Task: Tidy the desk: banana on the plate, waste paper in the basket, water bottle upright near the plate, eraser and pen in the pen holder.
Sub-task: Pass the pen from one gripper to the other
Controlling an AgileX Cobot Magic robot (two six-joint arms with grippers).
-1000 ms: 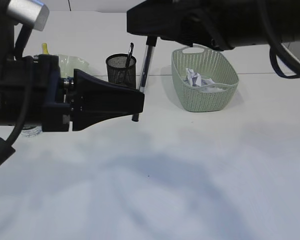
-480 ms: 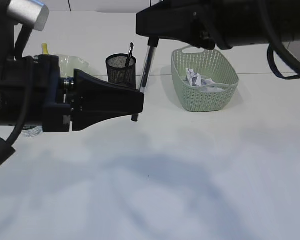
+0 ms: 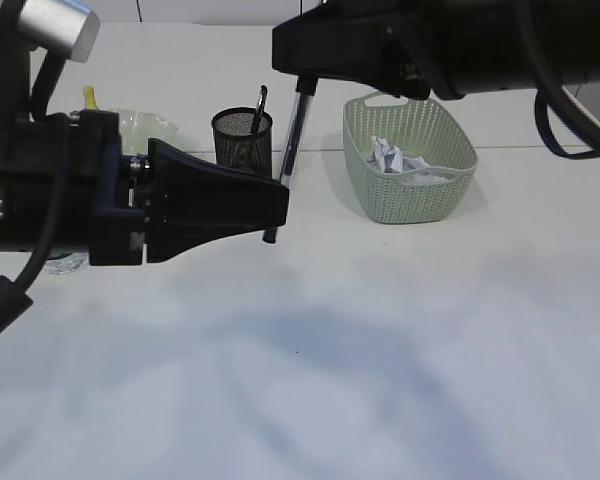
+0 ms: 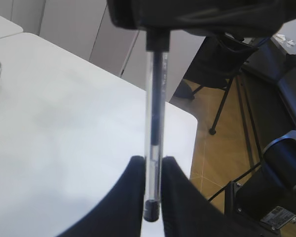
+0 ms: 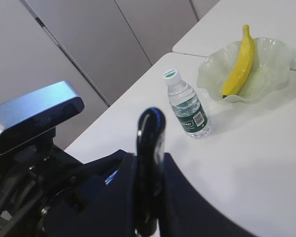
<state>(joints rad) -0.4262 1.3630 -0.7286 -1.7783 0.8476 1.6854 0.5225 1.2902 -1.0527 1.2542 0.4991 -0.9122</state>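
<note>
Both grippers are on the pen [image 3: 289,150] — held mid-air over the worktop [image 3: 380,340], nearly upright, just right of the pen holder [image 3: 243,138]. Left gripper [image 4: 151,165] is clamped on its lower end, tip poking out below the fingers. Right gripper [image 5: 149,163] is closed on the upper end, cap sticking up between the jaws. Another pen stands in the holder. Banana [image 5: 238,63] lies on the plate [image 5: 276,57]; water bottle [image 5: 186,105] upright just beside it. Crumpled paper [image 3: 398,160] sits in the green basket [image 3: 410,205].
</note>
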